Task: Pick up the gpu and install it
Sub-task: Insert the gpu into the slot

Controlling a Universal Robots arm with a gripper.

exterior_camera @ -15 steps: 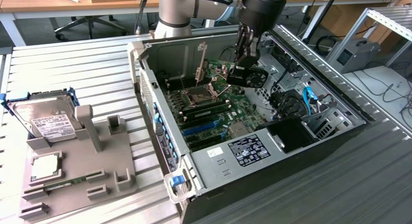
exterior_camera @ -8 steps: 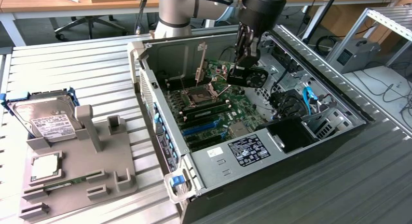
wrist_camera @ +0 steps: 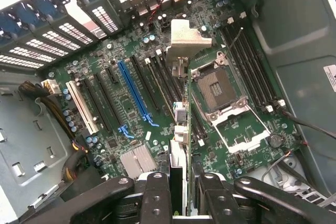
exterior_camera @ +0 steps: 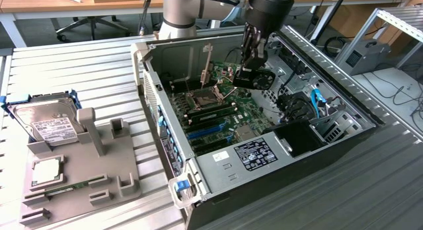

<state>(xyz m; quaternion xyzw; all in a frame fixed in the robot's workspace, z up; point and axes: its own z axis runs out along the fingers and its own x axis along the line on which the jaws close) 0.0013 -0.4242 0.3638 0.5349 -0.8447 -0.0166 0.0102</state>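
Note:
My gripper [exterior_camera: 254, 61] hangs over the open computer case [exterior_camera: 148, 86], shut on the gpu [exterior_camera: 254, 80]. In the exterior view the gpu's black round fan faces outward just below the fingers. The wrist view meets the gpu [wrist_camera: 181, 145] edge-on: a thin green card held upright between the two black fingers [wrist_camera: 157, 198], with its silver end bracket [wrist_camera: 187, 35] at the far end. The card hovers above the motherboard [wrist_camera: 121, 124], between the blue slot [wrist_camera: 134, 90] and the open processor socket [wrist_camera: 218, 85], apart from the board.
At the exterior view's left a grey fixture [exterior_camera: 122, 183] holds a silver hard drive [exterior_camera: 45, 122], a square silver chip [exterior_camera: 46, 171] and a narrow memory stick [exterior_camera: 66, 187]. Cables [exterior_camera: 316, 102] and drive bays line the case's right side. The robot's base [exterior_camera: 178, 12] stands behind the case.

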